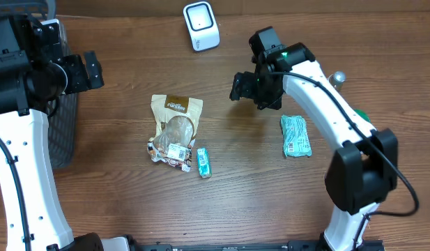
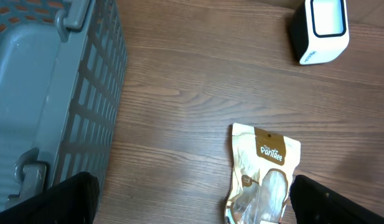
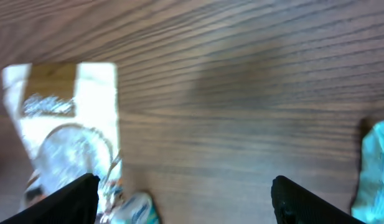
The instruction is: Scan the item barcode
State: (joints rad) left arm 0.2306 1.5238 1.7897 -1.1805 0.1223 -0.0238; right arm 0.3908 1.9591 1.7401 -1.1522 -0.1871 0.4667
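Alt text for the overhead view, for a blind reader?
A tan snack pouch lies centre frame, a small green packet by its lower corner. The open right end effector hangs empty nearby; a white scanner sits at the far edge.

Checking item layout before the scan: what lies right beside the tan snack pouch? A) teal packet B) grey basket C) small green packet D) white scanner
C: in the overhead view the small green packet lies against the bottom corner of the tan snack pouch, while the white scanner sits well apart near the table's far edge.
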